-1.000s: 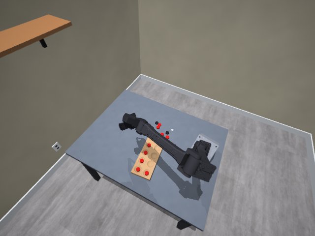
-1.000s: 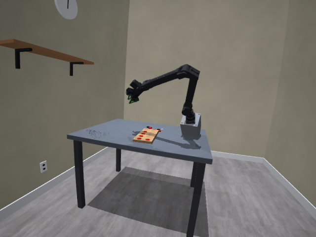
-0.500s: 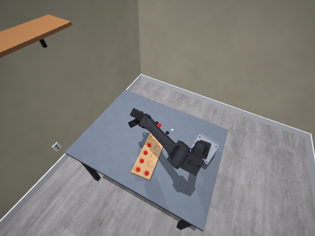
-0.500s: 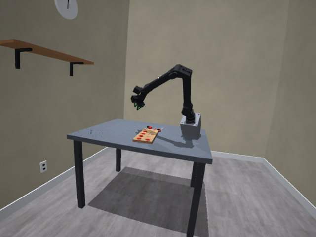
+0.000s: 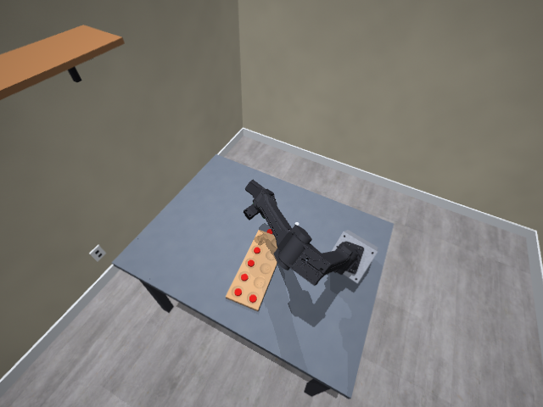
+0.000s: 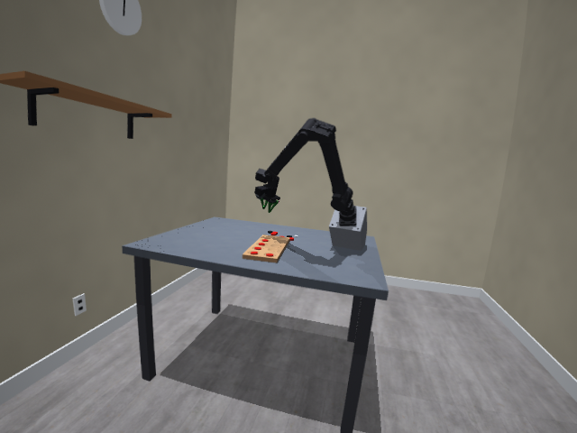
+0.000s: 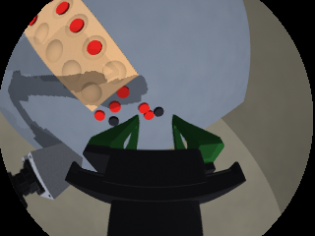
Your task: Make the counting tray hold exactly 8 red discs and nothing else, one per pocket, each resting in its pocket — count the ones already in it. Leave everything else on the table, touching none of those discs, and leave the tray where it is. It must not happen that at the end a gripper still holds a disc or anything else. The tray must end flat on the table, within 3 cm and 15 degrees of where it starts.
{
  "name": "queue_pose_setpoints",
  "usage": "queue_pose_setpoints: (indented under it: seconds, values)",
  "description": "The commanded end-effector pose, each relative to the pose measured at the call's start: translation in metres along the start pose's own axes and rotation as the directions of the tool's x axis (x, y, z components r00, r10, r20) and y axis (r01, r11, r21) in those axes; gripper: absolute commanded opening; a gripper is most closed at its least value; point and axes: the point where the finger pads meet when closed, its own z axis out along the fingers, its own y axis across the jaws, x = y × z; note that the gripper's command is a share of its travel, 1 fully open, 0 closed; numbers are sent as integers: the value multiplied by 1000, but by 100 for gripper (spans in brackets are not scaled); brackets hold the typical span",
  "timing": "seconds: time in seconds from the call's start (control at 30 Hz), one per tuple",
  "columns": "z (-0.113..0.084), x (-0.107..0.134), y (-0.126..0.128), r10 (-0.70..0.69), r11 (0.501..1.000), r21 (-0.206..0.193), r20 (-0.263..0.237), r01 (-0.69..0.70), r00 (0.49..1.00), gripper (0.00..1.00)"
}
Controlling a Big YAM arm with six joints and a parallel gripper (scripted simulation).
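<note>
A tan wooden counting tray (image 5: 262,292) lies flat mid-table, five red discs (image 5: 250,263) visible in its pockets, with loose red discs (image 7: 146,110) clustered just beyond its far end.
</note>
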Motion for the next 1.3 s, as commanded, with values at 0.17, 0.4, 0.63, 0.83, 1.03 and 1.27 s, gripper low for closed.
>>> queue_pose_setpoints:
  seconds: [0.17,0.4,0.63,0.83,1.03,1.27]
  values:
    - [24,53,47,-115,973,-194,77,128,990,46]
    - [30,67,74,-112,957,-254,129,142,985,46]
    - [35,64,81,-128,948,-274,146,165,981,46]
    - [34,63,79,-132,948,-270,146,168,980,46]
    - [37,63,83,-125,946,-280,145,162,982,46]
    - [43,61,84,-129,947,-274,143,165,981,46]
